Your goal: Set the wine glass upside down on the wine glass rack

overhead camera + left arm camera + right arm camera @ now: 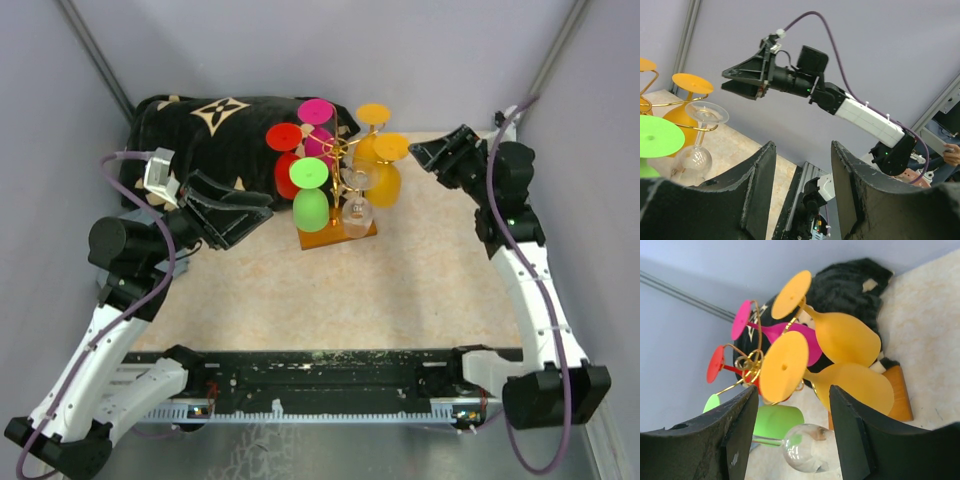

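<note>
Well, glass [357, 210]: I see it hanging inverted on rack [322, 240]
Left gripper [267, 208]: released, empty
Right gripper [420, 155]: released, empty

Top external: high, behind the arm bases, looking down over the whole surface [420, 290]; distant
Left wrist: high, faces across towards the right edge, right arm [860, 112] mid-frame
Right wrist: close, rolled sideways, faces the far-left corner
Shared by all three: wine glass rack [325, 240], clear wine glass [357, 205]
</note>
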### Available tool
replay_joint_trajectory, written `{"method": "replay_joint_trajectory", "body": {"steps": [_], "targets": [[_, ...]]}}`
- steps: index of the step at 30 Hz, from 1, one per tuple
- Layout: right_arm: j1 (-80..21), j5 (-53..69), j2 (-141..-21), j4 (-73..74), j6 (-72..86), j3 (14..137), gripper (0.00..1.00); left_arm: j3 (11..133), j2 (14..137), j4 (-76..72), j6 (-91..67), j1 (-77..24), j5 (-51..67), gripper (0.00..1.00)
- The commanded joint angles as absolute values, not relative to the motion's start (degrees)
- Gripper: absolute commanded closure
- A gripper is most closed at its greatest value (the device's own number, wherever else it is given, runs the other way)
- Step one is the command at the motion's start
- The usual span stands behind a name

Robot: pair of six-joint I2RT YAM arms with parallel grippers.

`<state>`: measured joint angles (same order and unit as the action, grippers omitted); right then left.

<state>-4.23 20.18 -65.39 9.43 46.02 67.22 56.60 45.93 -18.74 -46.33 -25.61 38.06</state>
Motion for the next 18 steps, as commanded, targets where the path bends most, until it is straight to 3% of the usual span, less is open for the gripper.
{"method": "replay_joint_trajectory", "body": {"steps": [1, 6, 9, 12, 16, 18], "targets": [[-3.7, 15.8, -58.1, 7.1, 43.5, 65.9, 0.41, 56.2, 45.3, -17.9, -44.7, -25.5, 37.6, 0.46], [-3.7, 16.2, -52.9, 7.1, 43.3, 63.2, 0.4, 56.0, 45.0, -16.8, -44.1, -25.4, 37.1, 0.39], [-3.7, 16.1, -49.8, 7.3, 43.0, 60.8, 0.34, 56.1, 44.7, -14.7, -42.8, -25.4, 36.2, 0.34], [-3.7, 15.4, -46.7, 7.6, 42.5, 58.0, 0.2, 56.2, 44.0, -10.9, -40.6, -25.4, 34.7, 0.3], [-3.6, 14.4, -43.3, 7.5, 40.7, 55.0, 0.18, 56.0, 43.0, -6.5, -37.7, -25.4, 32.6, 0.22], [-3.6, 14.1, -42.4, 7.9, 40.0, 54.5, 0.18, 56.3, 42.8, -4.4, -36.9, -25.4, 31.7, 0.13]]}}
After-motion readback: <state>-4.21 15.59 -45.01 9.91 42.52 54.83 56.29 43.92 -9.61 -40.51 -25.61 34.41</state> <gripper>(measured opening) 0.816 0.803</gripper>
